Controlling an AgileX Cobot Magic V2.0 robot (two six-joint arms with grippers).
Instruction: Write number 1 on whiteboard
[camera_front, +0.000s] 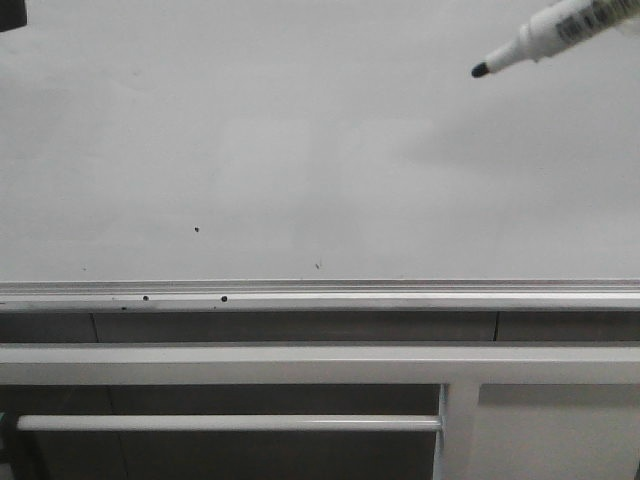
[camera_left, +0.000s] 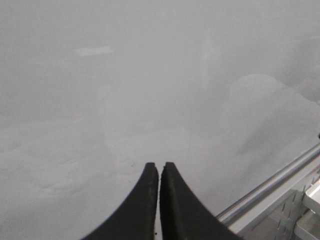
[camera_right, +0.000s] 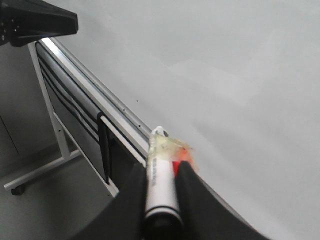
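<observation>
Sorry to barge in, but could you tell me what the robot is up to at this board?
The right gripper is shut on a marker pen, which enters the front view from the upper right with its black tip pointing down-left in front of the whiteboard. No stroke shows on the board; only a few tiny dark specks are visible, so the number 1 has not been written. The left gripper is shut and empty, facing the board near its silver ledge.
</observation>
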